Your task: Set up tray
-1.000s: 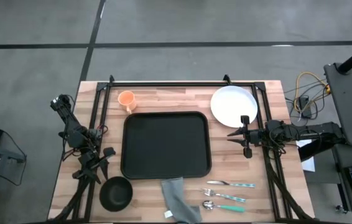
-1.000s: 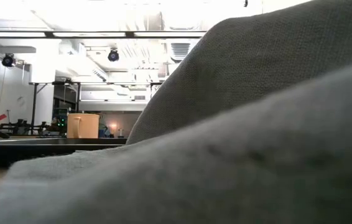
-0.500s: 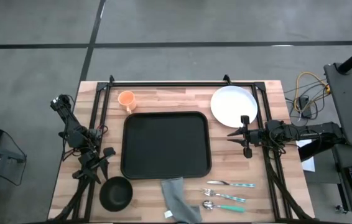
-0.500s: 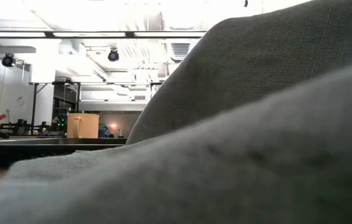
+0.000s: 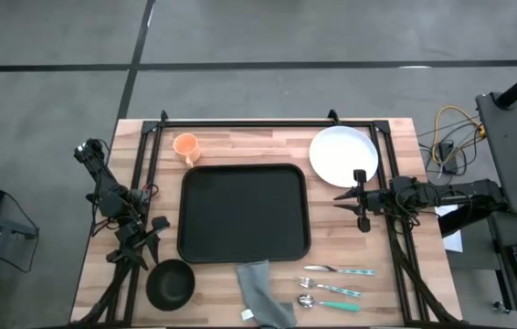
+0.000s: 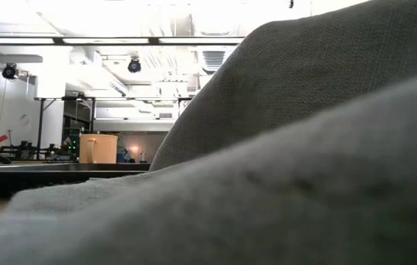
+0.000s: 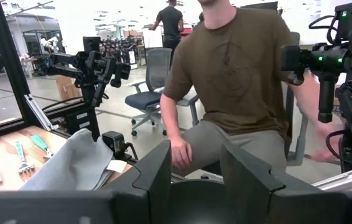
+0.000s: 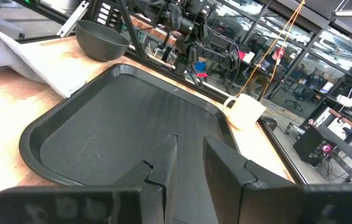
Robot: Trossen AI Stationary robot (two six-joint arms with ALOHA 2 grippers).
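One flat black rectangular tray [image 5: 243, 213] lies empty on the wooden counter [image 5: 258, 146]; left tool [image 5: 135, 241] gapes, right tool [image 5: 359, 212] stands slightly parted, both empty.

No text, label, brand or number can be read on anything here.

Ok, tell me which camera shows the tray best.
The high view: the tray lies whole, all four edges visible, nothing on it. The right wrist view shows most of it obliquely, near edge cut by that arm's fingers. The low view gives only a thin dark edge. The left wrist view misses it.
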